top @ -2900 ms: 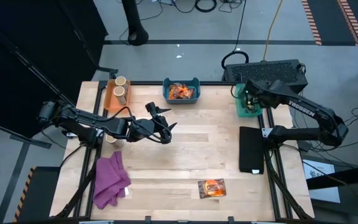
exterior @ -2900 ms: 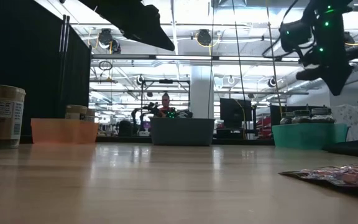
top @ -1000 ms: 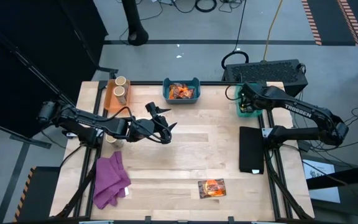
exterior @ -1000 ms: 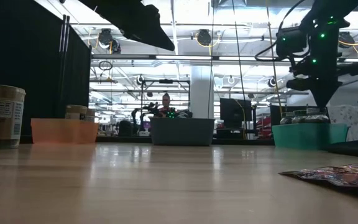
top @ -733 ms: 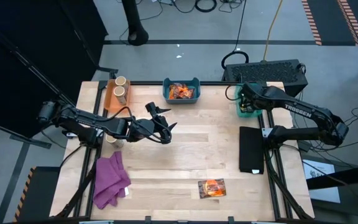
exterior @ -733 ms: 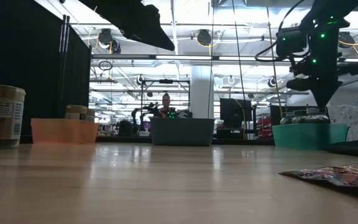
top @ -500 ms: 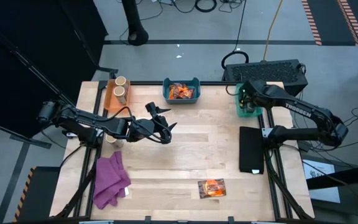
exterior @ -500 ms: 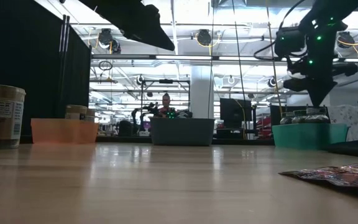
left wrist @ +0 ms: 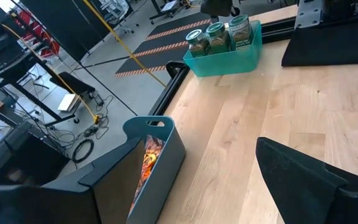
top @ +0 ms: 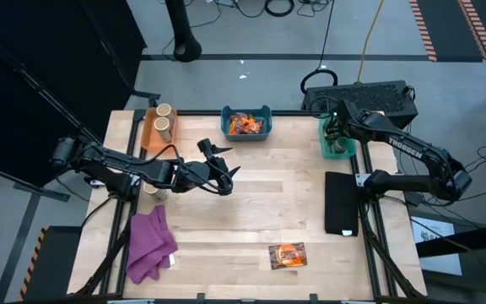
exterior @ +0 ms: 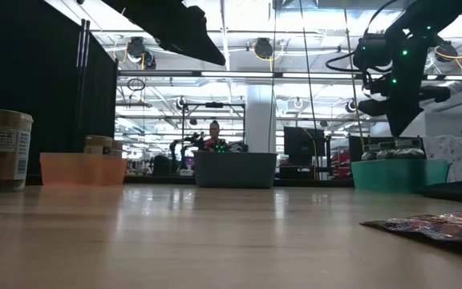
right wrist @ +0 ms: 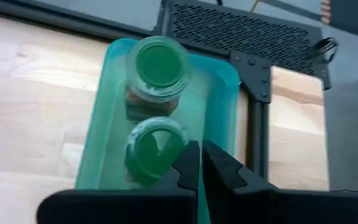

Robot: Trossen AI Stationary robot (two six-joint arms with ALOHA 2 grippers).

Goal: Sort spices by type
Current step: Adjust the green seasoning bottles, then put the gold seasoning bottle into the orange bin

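Observation:
My right gripper (top: pixel 336 132) hangs shut just above the teal bin (top: pixel 349 150) at the table's far right. In the right wrist view its tips (right wrist: pixel 199 163) sit over the green-lidded jars (right wrist: pixel 160 65), touching none. My left gripper (top: pixel 220 165) hovers open over the table's left middle. The left wrist view shows three green jars (left wrist: pixel 219 36) standing in the teal bin. Orange packets (top: pixel 245 125) lie in the blue bin. Tan jars (top: pixel 162 120) stand in the orange bin. One packet (top: pixel 287 255) lies flat near the near edge. One tan jar (exterior: pixel 2 148) stands on the table at the left.
A purple cloth (top: pixel 150 245) lies at the near left corner. A black pad (top: pixel 342 203) lies along the right edge. The three bins line the far edge. Bare wood lies between the left gripper and the packet. A person (exterior: pixel 213 138) shows far behind the table.
My right gripper has kept about the same height over the jar lids in the teal bin and drifted slightly toward the far edge. The jars have stayed in place. The left arm has kept still.

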